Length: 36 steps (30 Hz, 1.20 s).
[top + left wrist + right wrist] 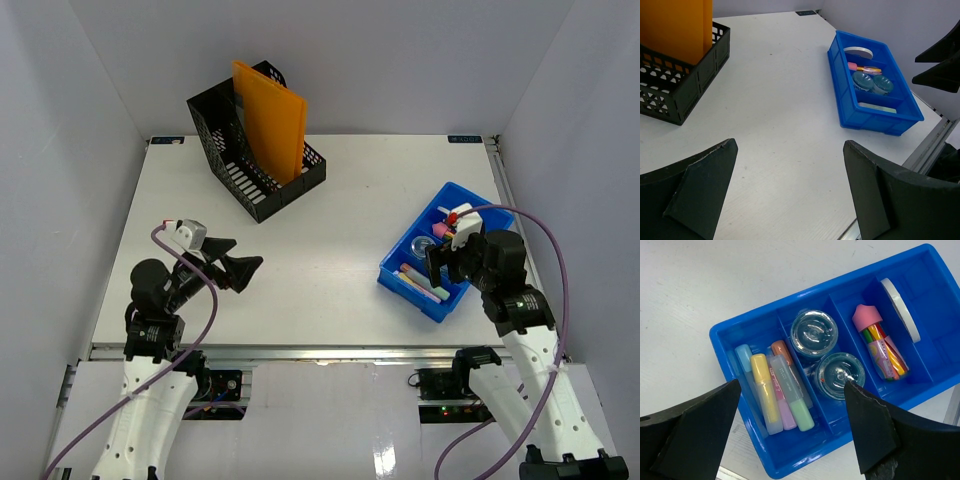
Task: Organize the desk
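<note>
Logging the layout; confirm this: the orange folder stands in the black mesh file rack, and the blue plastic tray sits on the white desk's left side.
Wrong side: the top external view shows the blue plastic tray on the right side of the white desk. The rest stands.

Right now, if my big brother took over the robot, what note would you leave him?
Left pincer: open, holding nothing, above the desk.
Right pincer: open, holding nothing, over the blue tray.
Things: highlighters, two round tubs, pink-capped pen bundle and white disc sit in the tray; orange folder stands in the black rack.
Done: looks sorted.
Left: I see nothing loose; probably just pull the arms back.
</note>
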Each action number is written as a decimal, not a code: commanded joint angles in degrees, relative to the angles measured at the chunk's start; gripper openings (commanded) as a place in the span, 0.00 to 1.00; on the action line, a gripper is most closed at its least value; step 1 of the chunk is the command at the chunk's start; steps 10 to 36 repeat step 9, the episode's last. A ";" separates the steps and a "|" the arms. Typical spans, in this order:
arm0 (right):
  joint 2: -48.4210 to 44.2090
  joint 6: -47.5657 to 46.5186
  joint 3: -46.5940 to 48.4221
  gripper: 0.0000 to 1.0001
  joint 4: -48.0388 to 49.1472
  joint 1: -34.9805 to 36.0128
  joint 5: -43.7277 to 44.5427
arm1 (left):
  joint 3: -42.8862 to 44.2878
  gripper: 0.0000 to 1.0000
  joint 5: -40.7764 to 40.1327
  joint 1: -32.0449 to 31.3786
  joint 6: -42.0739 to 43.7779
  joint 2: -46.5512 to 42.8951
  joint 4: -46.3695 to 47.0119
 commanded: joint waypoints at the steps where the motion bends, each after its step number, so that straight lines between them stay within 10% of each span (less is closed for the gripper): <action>1: -1.34 -0.25 -1.43 0.90 4.45 -0.69 0.79 | -0.36 0.98 0.07 -0.42 0.04 -0.56 0.15; 36: -2.18 -1.51 -3.44 0.90 6.05 -0.82 2.12 | -0.37 0.98 -0.12 -0.51 0.04 -0.56 0.15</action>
